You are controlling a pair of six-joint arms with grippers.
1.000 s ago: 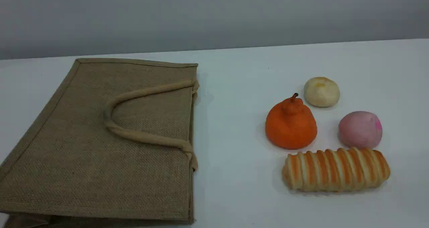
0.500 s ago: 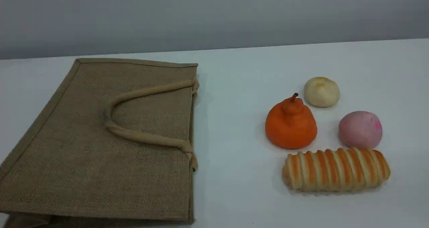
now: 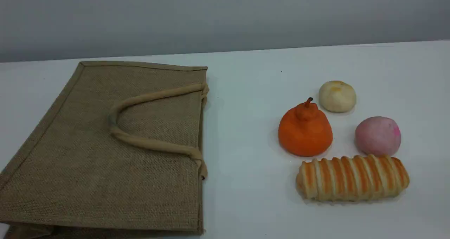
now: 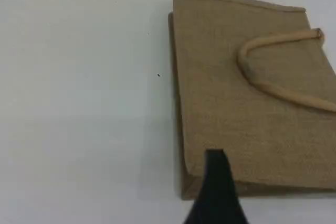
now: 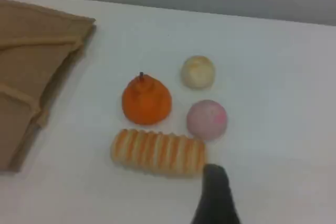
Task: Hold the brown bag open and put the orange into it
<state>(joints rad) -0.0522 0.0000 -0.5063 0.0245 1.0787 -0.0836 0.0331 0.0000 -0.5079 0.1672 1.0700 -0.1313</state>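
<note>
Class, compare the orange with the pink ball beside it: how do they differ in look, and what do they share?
Colour: the orange is bright orange; the pink ball is pale pink. Shape: the orange has a knobbed top with a dark stem; the pink ball is plainly round. Both sit on the white table.

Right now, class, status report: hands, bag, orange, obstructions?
Left hand, right hand open. Brown bag flat, closed. Orange untouched; striped bread, pink ball close beside.
</note>
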